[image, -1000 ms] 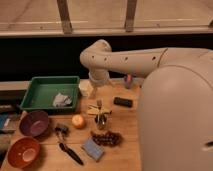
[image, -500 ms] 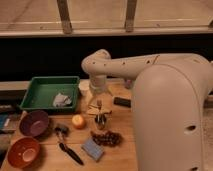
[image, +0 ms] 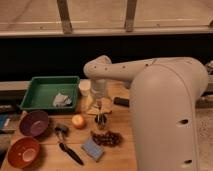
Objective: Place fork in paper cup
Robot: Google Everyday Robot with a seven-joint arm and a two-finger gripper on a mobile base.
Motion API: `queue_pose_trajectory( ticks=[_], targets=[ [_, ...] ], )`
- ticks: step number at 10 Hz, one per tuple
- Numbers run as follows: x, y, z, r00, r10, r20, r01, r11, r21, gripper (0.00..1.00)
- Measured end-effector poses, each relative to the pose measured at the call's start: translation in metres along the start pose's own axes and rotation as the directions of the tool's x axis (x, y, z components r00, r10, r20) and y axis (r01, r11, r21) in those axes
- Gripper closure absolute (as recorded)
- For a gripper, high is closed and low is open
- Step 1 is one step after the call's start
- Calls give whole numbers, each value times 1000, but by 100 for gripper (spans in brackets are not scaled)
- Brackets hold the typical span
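My gripper (image: 98, 99) hangs from the white arm over the middle of the wooden table (image: 125, 150). It is just right of and in front of the paper cup (image: 85, 88). The small white cup stands upright beside the green tray. A slim dark piece that looks like the fork (image: 99, 107) shows straight below the gripper, above a small shiny metal cup (image: 101, 120). I cannot tell whether the gripper touches it. Pale yellow sticks (image: 92, 106) lie under the gripper.
A green tray (image: 40, 82) with crumpled paper is at the back left. A purple bowl (image: 34, 123) and an orange bowl (image: 22, 151) stand at the left. An orange fruit (image: 78, 121), grapes (image: 107, 138), a blue sponge (image: 92, 148), a black-handled utensil (image: 68, 148) and a black block (image: 121, 101) lie around.
The gripper has moved downward beside the paper cup. It now sits lower over the metal cup and the sticks.
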Motion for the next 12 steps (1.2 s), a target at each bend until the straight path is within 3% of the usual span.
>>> queue_pose_trajectory(
  ticks=[3, 6, 12],
  targets=[
    [-6, -1, 3, 1000, 2, -24, -1, 1000, 22, 20],
    [-11, -3, 30, 997, 13, -74, -12, 1000, 17, 20],
    [-4, -1, 44, 994, 31, -106, -32, 999, -5, 20]
  ],
)
